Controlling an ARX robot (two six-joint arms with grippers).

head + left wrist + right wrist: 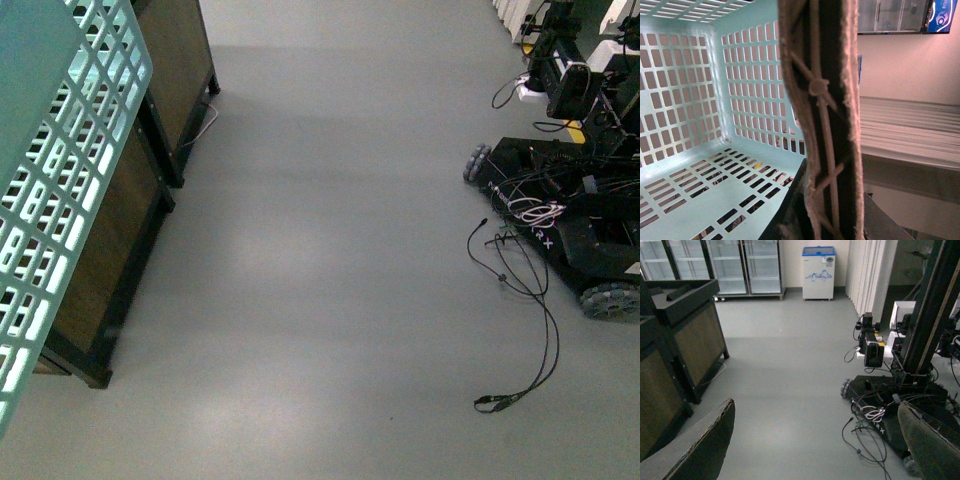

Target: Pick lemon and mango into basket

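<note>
The mint-teal slotted basket (60, 190) hangs at the far left of the front view, lifted off the floor. In the left wrist view I see its inside (695, 120); the part that shows holds no fruit. My left gripper (827, 225) is shut on the basket's teal slotted rim. My right gripper (815, 460) is open and empty above the grey floor, its fingers (695, 450) wide apart. The lemon and the mango are out of view. Neither arm shows in the front view.
Dark wood-panelled stands (120, 230) line the left side, right behind the basket. Another wheeled robot base (580, 230) stands at the right, with loose cables (520, 300) trailing on the floor. Glass-door fridges (745, 265) and a small white freezer (818, 272) stand at the far wall.
</note>
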